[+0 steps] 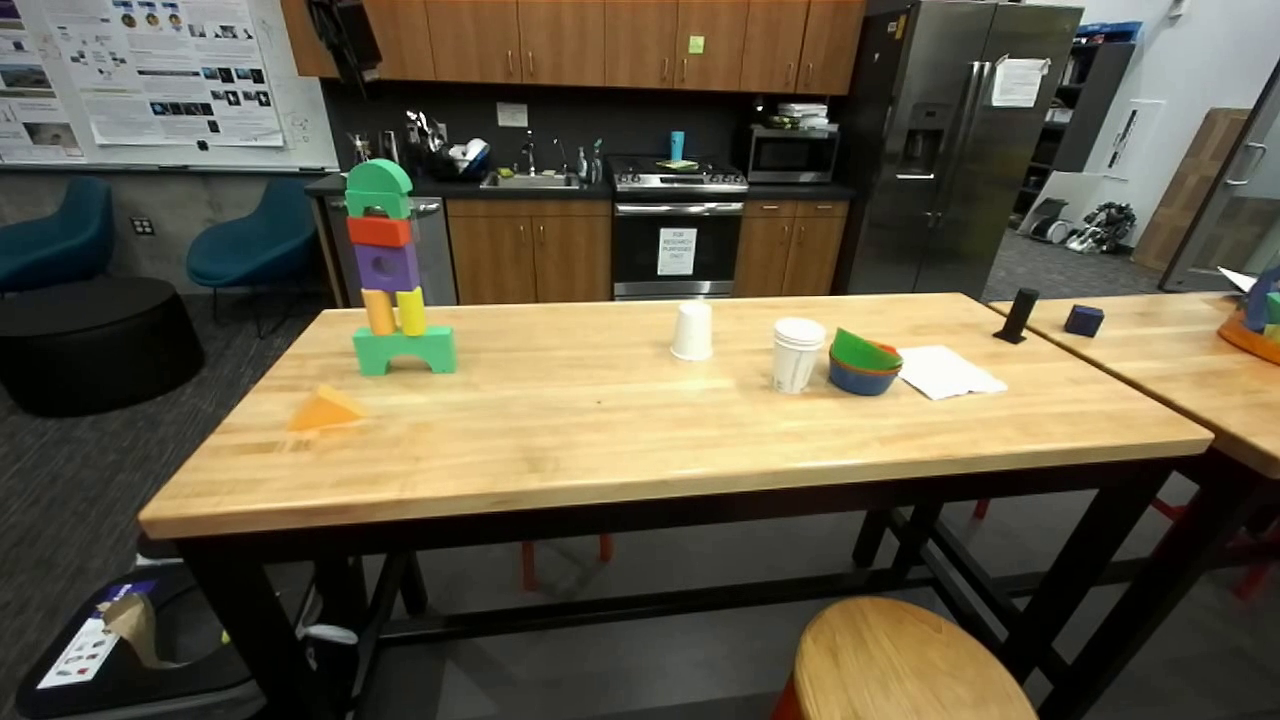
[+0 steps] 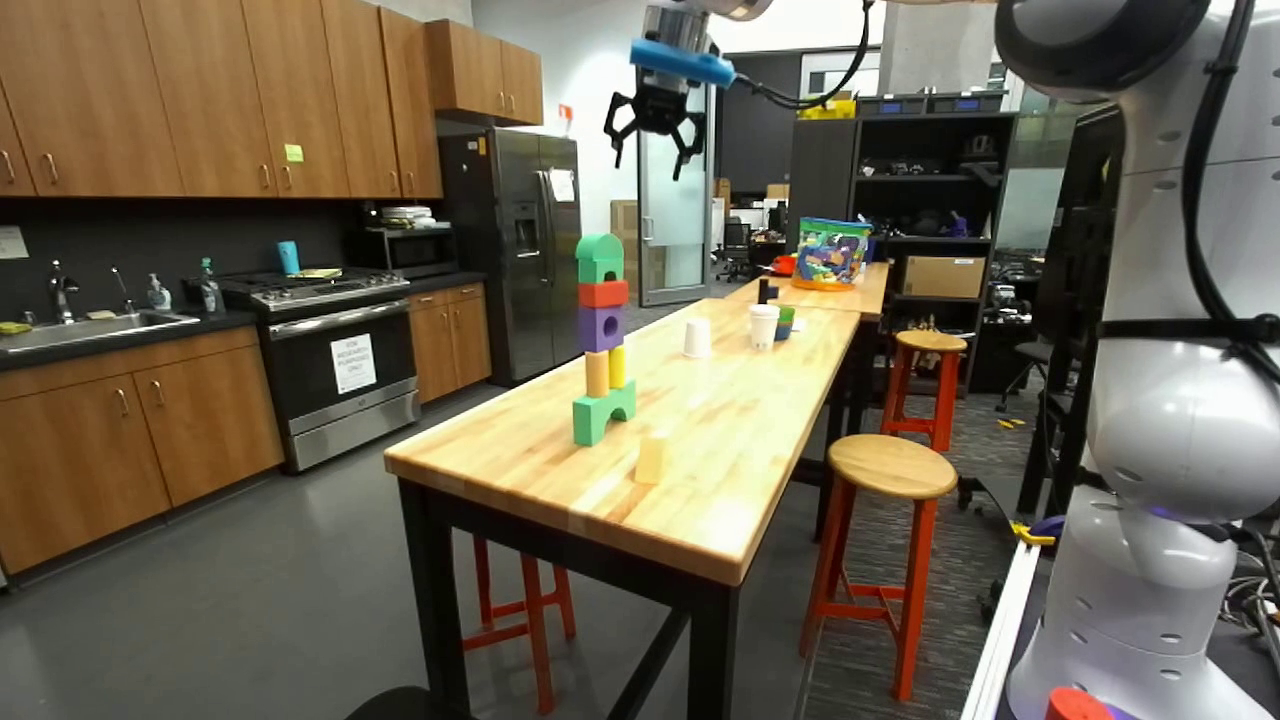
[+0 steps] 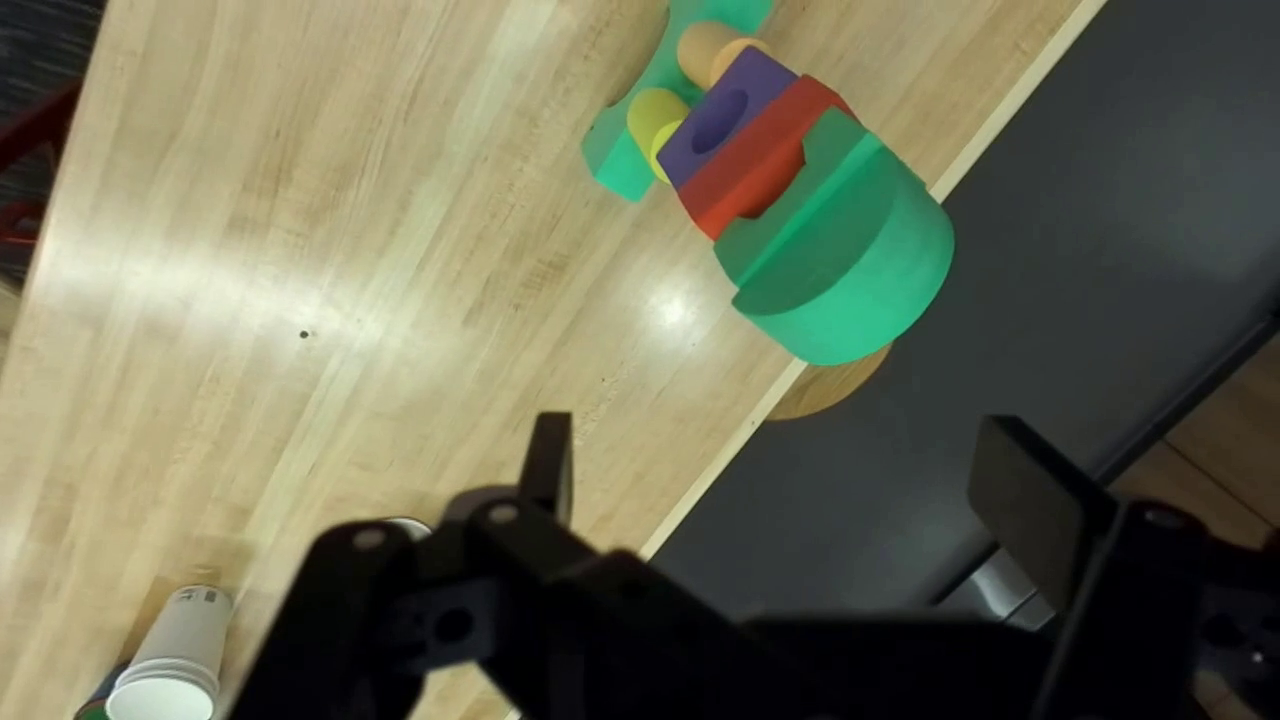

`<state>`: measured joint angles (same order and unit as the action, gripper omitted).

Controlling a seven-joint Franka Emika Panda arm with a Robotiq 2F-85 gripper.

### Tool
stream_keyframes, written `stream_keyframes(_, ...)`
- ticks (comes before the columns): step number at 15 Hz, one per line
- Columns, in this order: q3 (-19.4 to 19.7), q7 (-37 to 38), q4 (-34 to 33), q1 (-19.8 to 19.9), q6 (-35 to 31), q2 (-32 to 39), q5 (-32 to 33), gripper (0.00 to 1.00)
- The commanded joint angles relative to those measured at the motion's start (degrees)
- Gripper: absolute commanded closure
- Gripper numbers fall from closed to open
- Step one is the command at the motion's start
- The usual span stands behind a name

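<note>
In an exterior view, a stack of white paper cups (image 1: 797, 360) stands upright on the right part of the wooden table (image 1: 600, 440); its inside is hidden. Just to its right, a blue bowl (image 1: 862, 381) holds a tilted green bowl (image 1: 860, 350), with a bit of orange showing behind. Farther left, a white cup (image 1: 692, 332) stands upside down. In an exterior view, a bag (image 2: 833, 250) full of coloured pieces stands on the farther table (image 2: 868, 289).

The pincer (image 2: 648, 168) hangs high above the wooden table, its jaws spread wide and holding nothing. Below and apart from it, the block tower (image 2: 602, 328) stands upright; in both exterior views a green arch carries orange and yellow cylinders, a purple block with a hole, a red block and green pieces. An orange wedge (image 1: 325, 409) lies near the tower, at the table's near left.
</note>
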<state>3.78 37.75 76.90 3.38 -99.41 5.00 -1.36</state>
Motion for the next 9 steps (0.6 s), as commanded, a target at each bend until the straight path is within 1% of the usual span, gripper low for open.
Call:
stream_keyframes(1, 0.0, 0.0, 0.1, 0.0, -0.1, 0.0, 0.0, 0.0)
stream_keyframes(3, 0.0, 0.0, 0.2, 0.0, -0.2, -0.1, 0.0, 0.0)
stream_keyframes(4, -0.1, -2.1, 0.2, 0.0, -0.1, 0.0, -0.2, 0.0)
stream_keyframes(6, -0.4, -10.8, 0.0, 0.3, 1.7, 0.1, -1.7, 0.0)
stream_keyframes(9, -0.1, -20.8, 0.4, 0.9, 4.2, -0.6, -3.7, 0.0)
